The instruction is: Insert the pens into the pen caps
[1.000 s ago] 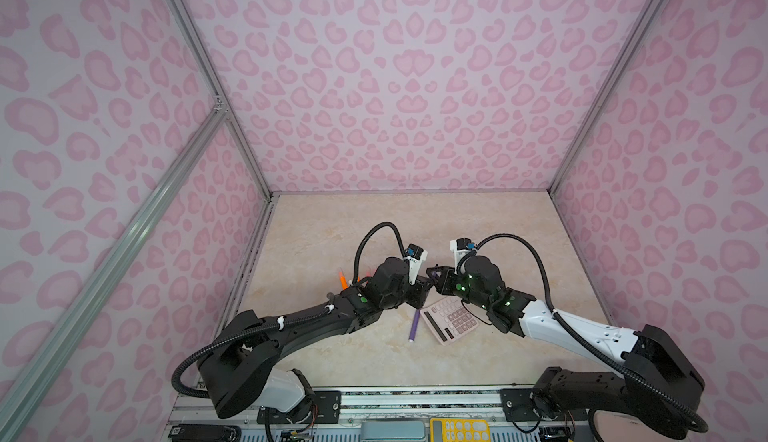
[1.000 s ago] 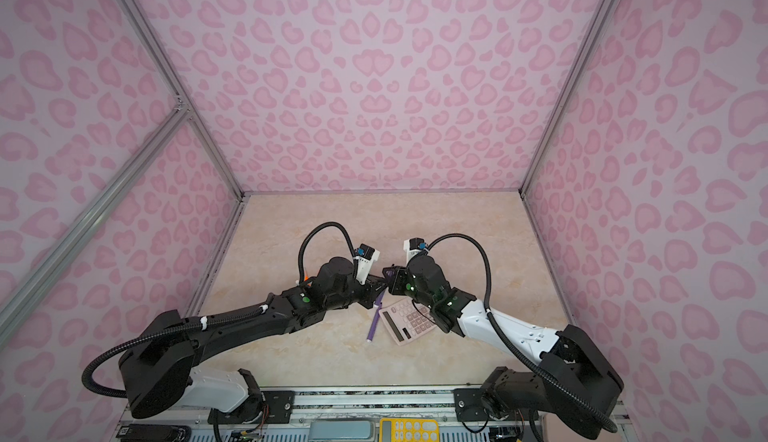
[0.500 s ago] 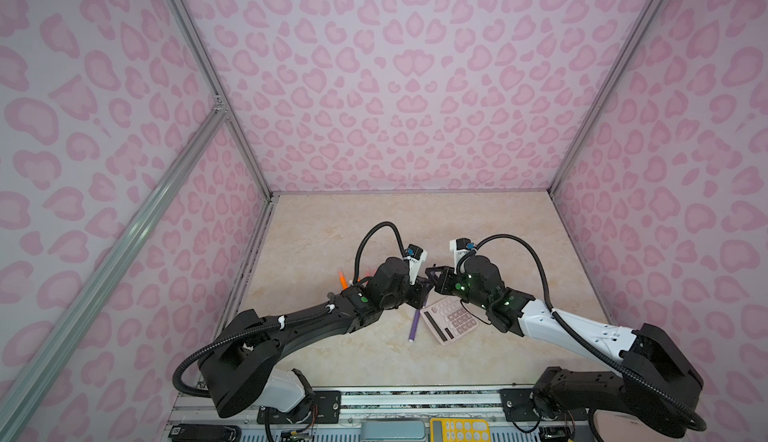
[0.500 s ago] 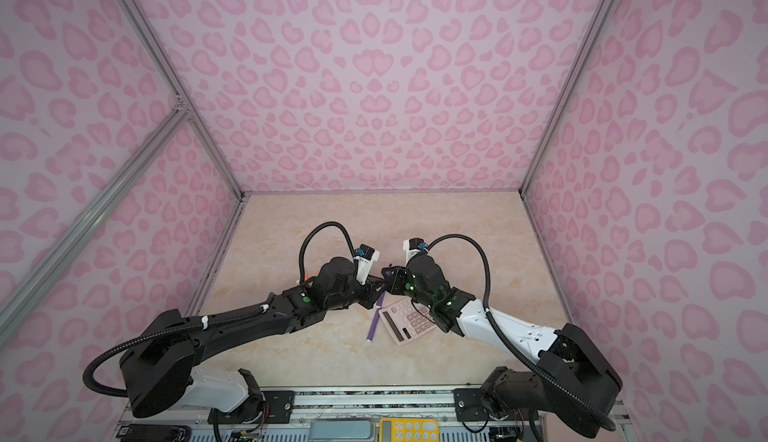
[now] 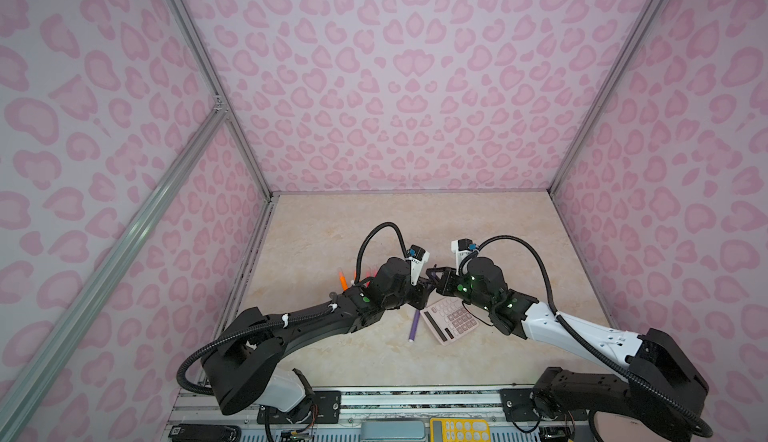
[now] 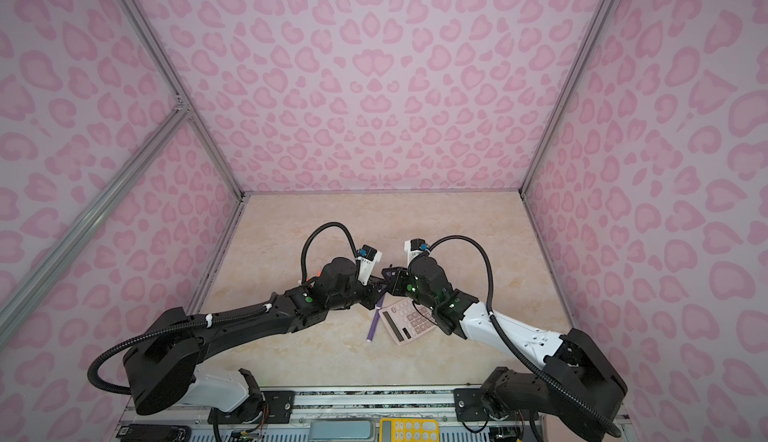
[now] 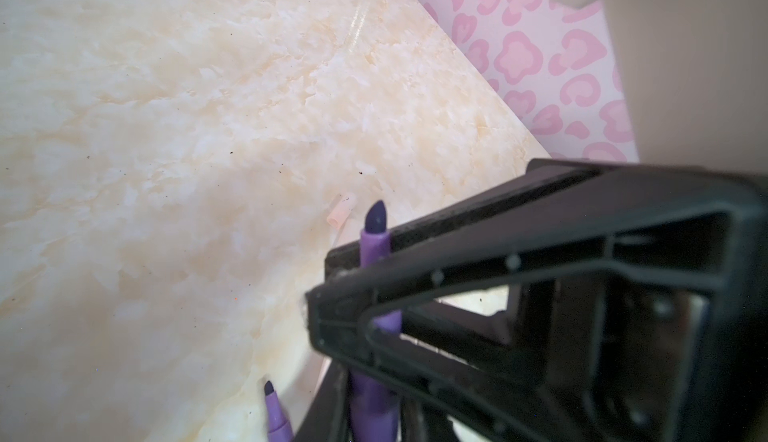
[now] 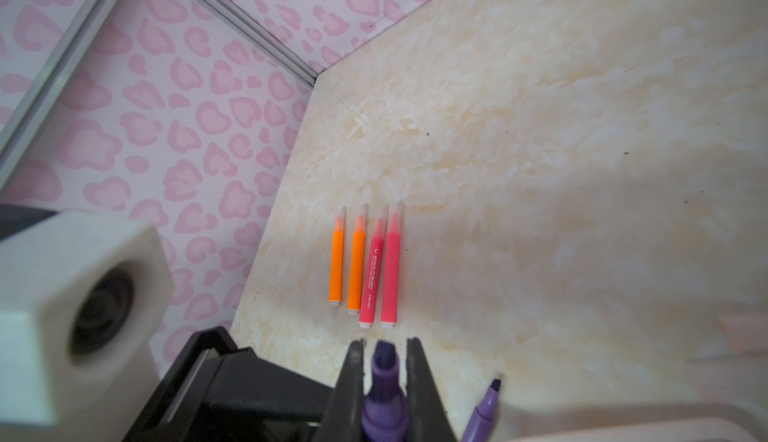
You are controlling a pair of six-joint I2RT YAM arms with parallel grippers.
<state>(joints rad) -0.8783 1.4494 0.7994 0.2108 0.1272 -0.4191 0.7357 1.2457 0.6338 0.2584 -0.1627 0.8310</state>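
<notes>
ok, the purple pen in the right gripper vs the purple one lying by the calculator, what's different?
The held purple pen is clamped in the right gripper; the loose purple pen lies flat on the table beside the pink calculator. In both top views the held one is mostly hidden between the arms, while the loose one shows most of its length. Shared: purple bodies, bare dark tips, no caps.

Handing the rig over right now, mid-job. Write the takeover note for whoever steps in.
Left end effector: closing on the held purple pen, tip bare.
Right end effector: shut on that same pen.
Done: two orange pens and two pink-red pens lie capped, side by side on the table.
Left: both purple pens. The loose purple pen lies uncapped beside the pink calculator; one clear cap lies loose on the table. No second loose cap seen.
</notes>
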